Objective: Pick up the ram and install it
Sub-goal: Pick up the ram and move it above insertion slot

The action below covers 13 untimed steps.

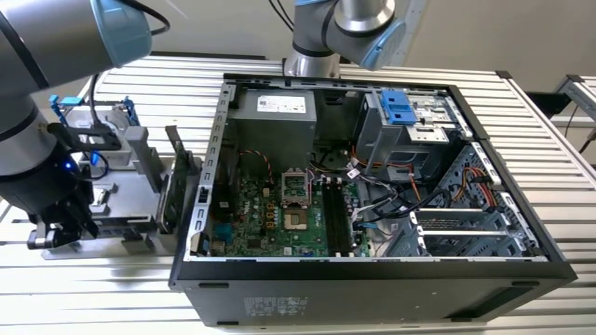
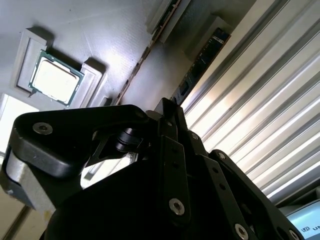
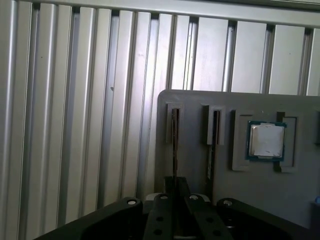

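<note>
Grey is the holder plate (image 3: 200,102), and the ram (image 3: 174,142) stands on its thin edge in one slot of it, near the processor chip (image 3: 266,140) that lies flat on the same plate. My pincer (image 3: 175,190) hangs close at this ram, in line with its edge, and it is closed. In the exterior view the open computer case (image 1: 373,279) is well apart from me, on the exterior view's right.
</note>
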Each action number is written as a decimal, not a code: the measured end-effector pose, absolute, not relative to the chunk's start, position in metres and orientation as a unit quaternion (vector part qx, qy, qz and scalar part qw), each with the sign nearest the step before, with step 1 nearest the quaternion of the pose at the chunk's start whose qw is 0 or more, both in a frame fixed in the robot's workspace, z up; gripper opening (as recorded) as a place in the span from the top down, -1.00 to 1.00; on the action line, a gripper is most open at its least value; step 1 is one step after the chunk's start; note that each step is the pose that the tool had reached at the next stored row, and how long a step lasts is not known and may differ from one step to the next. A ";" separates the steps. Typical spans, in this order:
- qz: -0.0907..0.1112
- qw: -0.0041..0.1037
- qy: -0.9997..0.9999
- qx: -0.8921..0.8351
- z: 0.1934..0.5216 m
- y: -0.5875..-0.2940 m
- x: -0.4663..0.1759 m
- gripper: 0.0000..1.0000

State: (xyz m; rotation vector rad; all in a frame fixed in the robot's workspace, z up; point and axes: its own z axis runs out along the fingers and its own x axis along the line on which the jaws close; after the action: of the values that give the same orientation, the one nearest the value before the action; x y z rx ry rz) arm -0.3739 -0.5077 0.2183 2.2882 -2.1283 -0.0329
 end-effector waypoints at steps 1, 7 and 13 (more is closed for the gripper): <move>-0.011 0.008 -0.681 0.732 0.219 -0.508 -0.374 1.00; -0.011 0.008 -0.683 0.730 0.220 -0.508 -0.374 1.00; -0.012 0.007 -0.685 0.728 0.223 -0.508 -0.374 1.00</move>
State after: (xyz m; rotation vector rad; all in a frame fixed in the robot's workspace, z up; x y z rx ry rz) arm -0.3739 -0.5078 0.2228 2.2775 -2.1429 -0.0364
